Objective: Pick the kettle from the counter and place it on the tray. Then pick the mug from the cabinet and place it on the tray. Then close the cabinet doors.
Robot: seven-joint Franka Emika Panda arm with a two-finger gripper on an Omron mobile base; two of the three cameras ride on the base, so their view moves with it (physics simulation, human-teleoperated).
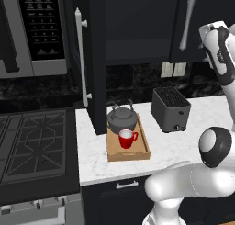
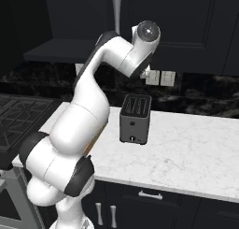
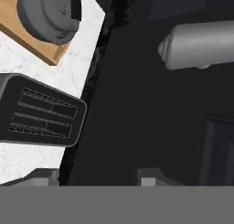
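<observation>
Looking for writing turns up little: the microwave [image 1: 39, 31] at the far left carries a panel of buttons whose markings are too small to read, and nothing else bears a legible label or brand.

The white arm rises from the near right in the left base view, bends at a dark elbow and reaches up so that its hand sits high at the right, near the right cabinet door [image 1: 202, 24] and its silver bar handle [image 1: 187, 22]. In the hand view that handle [image 3: 201, 45] appears close ahead as a thick grey bar against the black panel. The claw [image 3: 98, 176] shows there as two small grey tips standing apart with nothing between them, clear of the handle.

On the white marble tabletop [image 1: 183, 146], the wooden tray [image 1: 131, 151] lies just right of the open left cabinet door [image 1: 94, 59]. The kettle [image 1: 122, 119] sits on the tray's far end and the red mug [image 1: 127, 138] stands on the tray just in front of it. The toaster [image 1: 170, 109] stands on the tabletop to the right of the tray, apart from it. The gas stovetop [image 1: 32, 146] lies to the left.
</observation>
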